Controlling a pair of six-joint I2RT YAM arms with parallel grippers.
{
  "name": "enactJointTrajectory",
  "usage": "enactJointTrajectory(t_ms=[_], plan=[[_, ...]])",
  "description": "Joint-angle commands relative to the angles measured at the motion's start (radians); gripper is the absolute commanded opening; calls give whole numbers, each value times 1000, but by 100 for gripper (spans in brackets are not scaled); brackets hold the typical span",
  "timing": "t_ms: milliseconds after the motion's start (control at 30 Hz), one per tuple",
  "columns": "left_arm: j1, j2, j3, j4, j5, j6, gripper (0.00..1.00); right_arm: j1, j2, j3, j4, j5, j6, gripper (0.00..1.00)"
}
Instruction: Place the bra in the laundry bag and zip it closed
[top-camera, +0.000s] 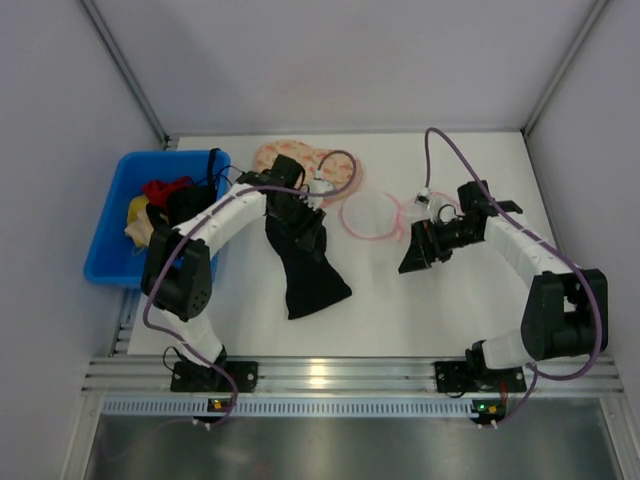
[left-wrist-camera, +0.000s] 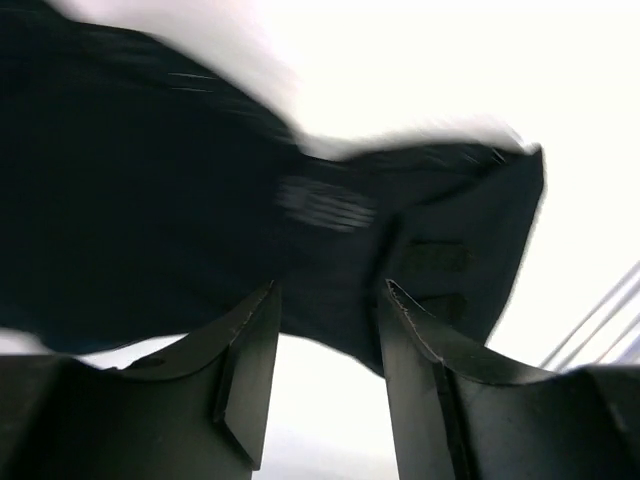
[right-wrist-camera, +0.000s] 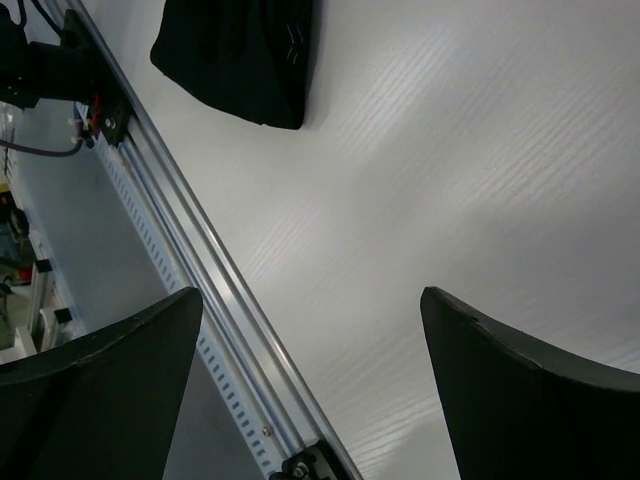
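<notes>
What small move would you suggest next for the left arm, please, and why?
Probably lower the left gripper onto the bra and close: its jaws stand apart over the fabric, holding nothing, and the bra lies outside the laundry bag.

The blurred black bra (left-wrist-camera: 150, 200) spreads just beyond the parted left hand (left-wrist-camera: 328, 290).

Overhead camera looks down on the table (top-camera: 430, 310); both closer wrist cameras share the bra (top-camera: 310, 280).
</notes>
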Motion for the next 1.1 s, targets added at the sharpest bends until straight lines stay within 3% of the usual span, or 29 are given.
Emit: enactJointTrajectory(t_ms=[0,233,500,1067], plan=[[130,-58,136,73,-61,-148,52,23,47,-12,85,-50,40,91],[216,137,381,89,-306,-194,50,41,64,20,92,-36,35,90],[251,336,527,89,-434,-217,49,40,20,-1,53,-18,-8,90],[262,485,468,113,-407,-282,48,32,26,2,13,7,-52,90]])
